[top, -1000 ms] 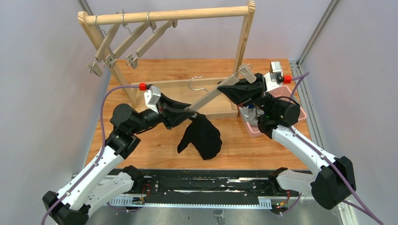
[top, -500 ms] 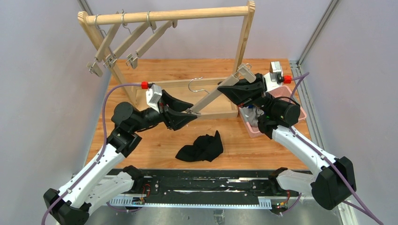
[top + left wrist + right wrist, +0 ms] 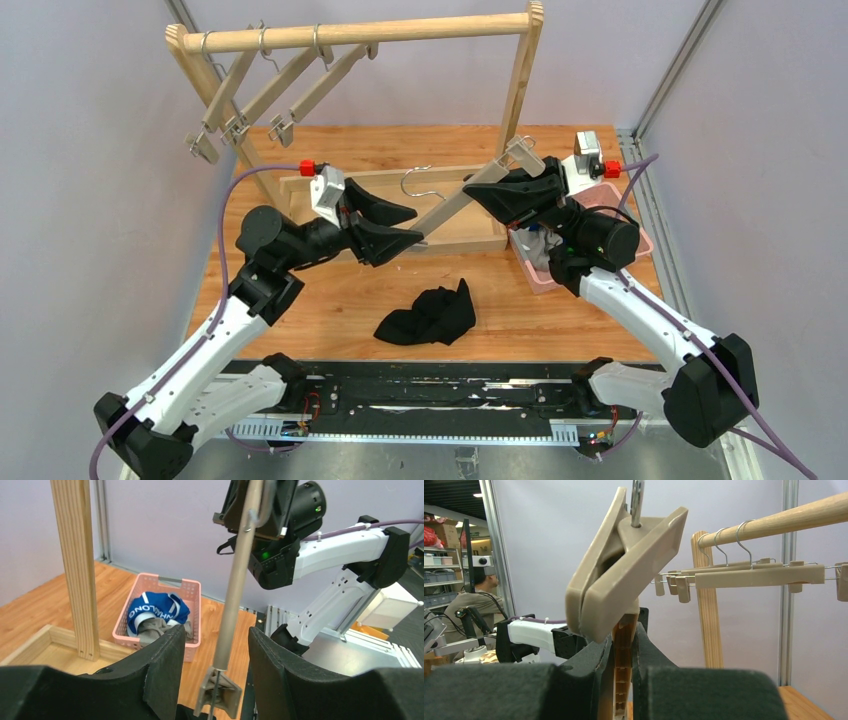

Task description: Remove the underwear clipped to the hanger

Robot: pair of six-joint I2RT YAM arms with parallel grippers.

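- Underwear first: the black briefs (image 3: pixel 428 315) lie crumpled on the surface (image 3: pixel 330 310), closest to my bases and just below the hanger's low end. They're not touching any clip.
- My left fingers (image 3: pixel 414 226) are spread wide, one on each side of the hanger's lower clip (image 3: pixel 218 695). That clip looks empty, and as far as I can tell I'm not pressing on it.
- The hanger (image 3: pixel 450 208) runs on a slant from there up to my right fingers (image 3: pixel 475 188), which are pinched tight on the wooden bar just below the upper clip (image 3: pixel 624 565). My guess is the right side is there to hold it steady in the air so the left can work the clips. The upper clip looks closed with no fabric in it.
- The pink basket (image 3: pixel 172 581) sits under and behind my right arm, on the right side of the surface. It holds the blue pair (image 3: pixel 155 611) with white lettering, bunched on top of the grey-beige pair (image 3: pixel 152 630).
- So two pairs are binned and one is loose beside it. I reckon the black pair wants picking up and putting in with the others, and being floppy it'll need a pinch on a thick fold.
- Furthest back is the wooden rack (image 3: pixel 370 33), with three bare clip hangers (image 3: pixel 270 95) hooked on its rail at the left.
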